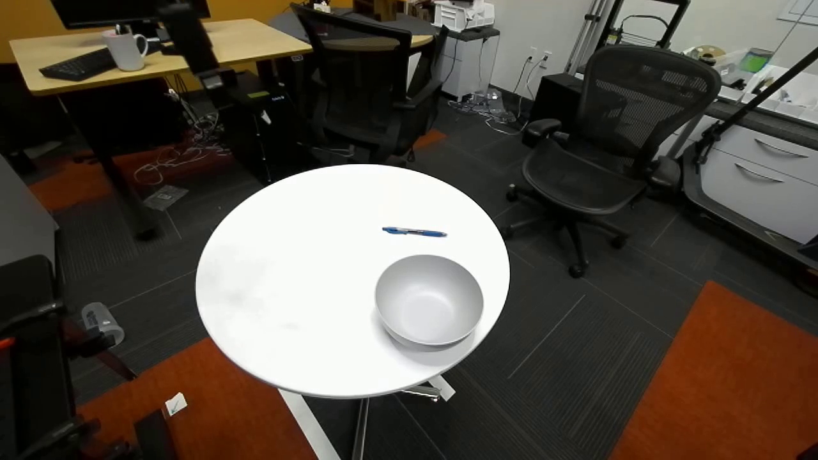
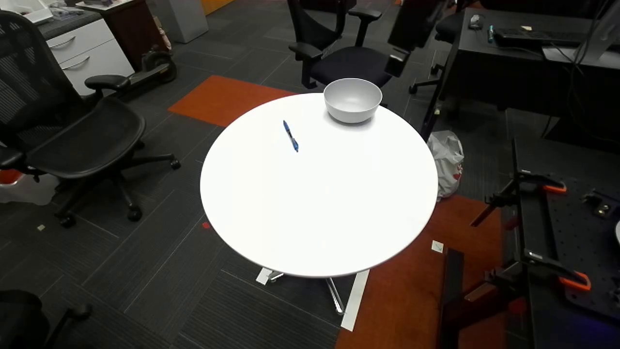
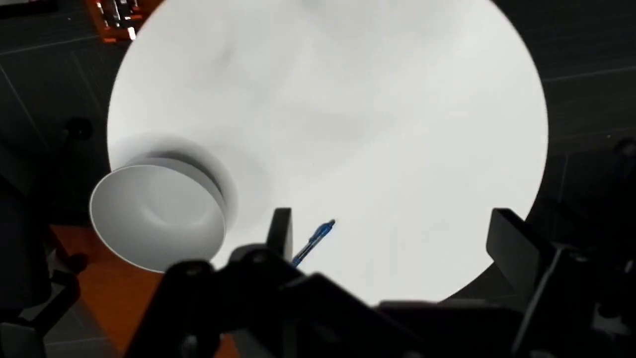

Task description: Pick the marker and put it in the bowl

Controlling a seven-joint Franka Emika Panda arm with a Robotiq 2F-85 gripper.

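In the wrist view, holds nothing in the wide-spread black end effector (image 3: 390, 231) and probably needs to move left toward the slim blue plastic pen (image 3: 314, 242) on the round white bench (image 3: 407, 129), right of the smooth grey bowl (image 3: 158, 215) and slanting near-left to far-right.

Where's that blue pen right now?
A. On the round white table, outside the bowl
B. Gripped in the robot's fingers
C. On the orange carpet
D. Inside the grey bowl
A: in both exterior views the blue pen lies flat on the round white table, with a gap between it and the grey bowl.
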